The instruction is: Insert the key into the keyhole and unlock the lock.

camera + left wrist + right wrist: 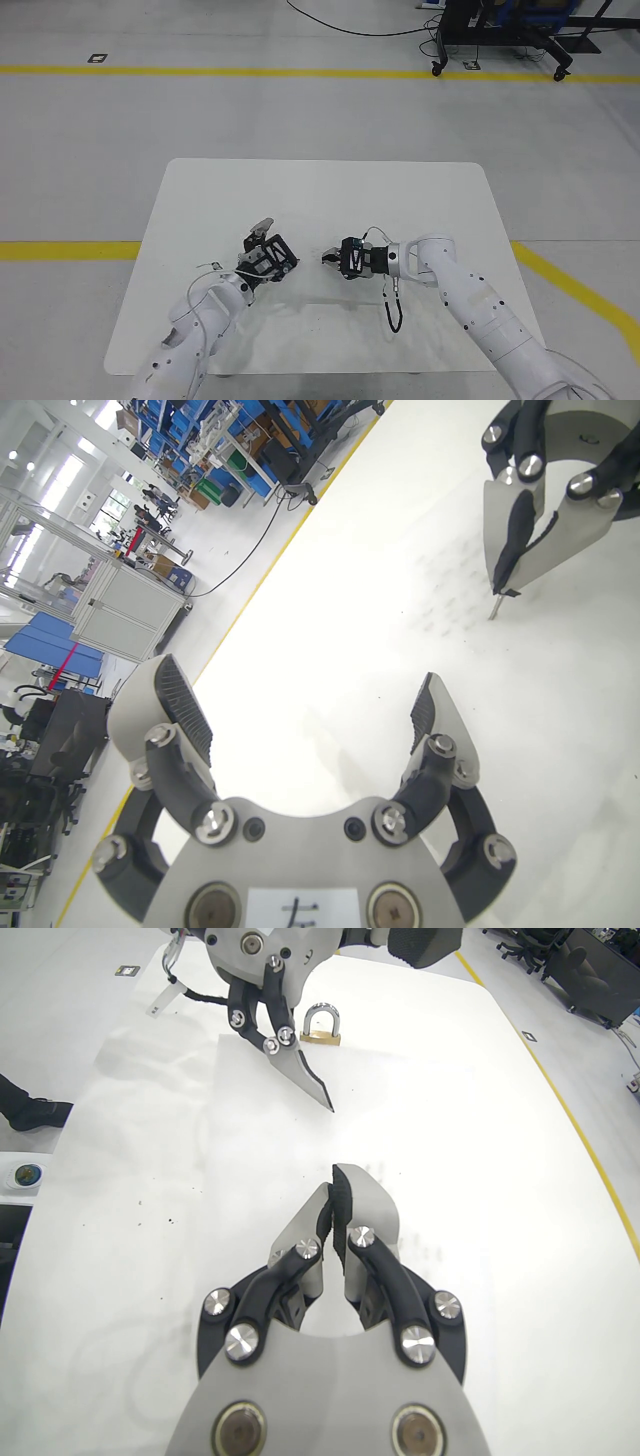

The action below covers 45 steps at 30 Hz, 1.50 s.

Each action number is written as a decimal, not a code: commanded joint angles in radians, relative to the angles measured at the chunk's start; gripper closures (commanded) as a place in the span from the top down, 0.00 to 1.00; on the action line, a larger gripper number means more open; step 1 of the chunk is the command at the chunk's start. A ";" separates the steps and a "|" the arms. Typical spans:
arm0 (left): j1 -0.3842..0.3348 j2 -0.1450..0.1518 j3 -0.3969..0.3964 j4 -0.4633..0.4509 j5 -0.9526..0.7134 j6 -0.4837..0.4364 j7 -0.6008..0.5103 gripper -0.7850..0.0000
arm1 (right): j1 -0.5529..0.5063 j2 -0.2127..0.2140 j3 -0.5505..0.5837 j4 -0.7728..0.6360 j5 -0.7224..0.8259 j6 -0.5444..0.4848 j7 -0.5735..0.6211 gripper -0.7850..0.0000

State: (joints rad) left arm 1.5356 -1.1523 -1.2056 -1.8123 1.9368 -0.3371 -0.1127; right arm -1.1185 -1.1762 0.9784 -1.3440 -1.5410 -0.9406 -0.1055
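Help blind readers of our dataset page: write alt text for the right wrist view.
The right gripper, shut, hangs over a white table. Ahead, the left gripper points nearly level over the table, and a brass padlock with a silver shackle sits just beyond it.

Glossy brass-coloured metal lock (320, 1038) on smooth matt table (450, 1153).

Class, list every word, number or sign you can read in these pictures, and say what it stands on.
White label on the left gripper: handwritten mark, cut off, reads 左 (left).
White tag on a cable: print too small to read.
Padlock: no legible print.
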 commanded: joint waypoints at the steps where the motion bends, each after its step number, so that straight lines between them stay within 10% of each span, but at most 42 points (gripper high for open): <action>1: 0.006 0.001 0.004 0.001 0.017 -0.002 0.004 1.00 | 0.000 0.000 0.000 0.000 0.000 0.000 0.000 0.00; 25: -0.007 -0.003 0.073 0.064 0.209 0.071 -0.007 1.00 | -0.094 0.025 0.089 -0.098 0.101 0.094 0.063 0.00; 39: 0.030 0.000 -0.089 -0.018 -0.191 0.016 0.069 1.00 | -0.109 0.030 0.104 -0.112 0.137 0.080 0.083 0.00; 45: 0.039 0.005 -0.218 0.002 -0.512 -0.087 0.074 1.00 | -0.122 0.012 0.099 -0.012 0.525 -0.053 -0.116 0.00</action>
State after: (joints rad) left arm 1.5738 -1.1479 -1.4054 -1.8174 1.4765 -0.4121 -0.0419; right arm -1.2451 -1.1616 1.0793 -1.3821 -1.1311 -0.9459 -0.1850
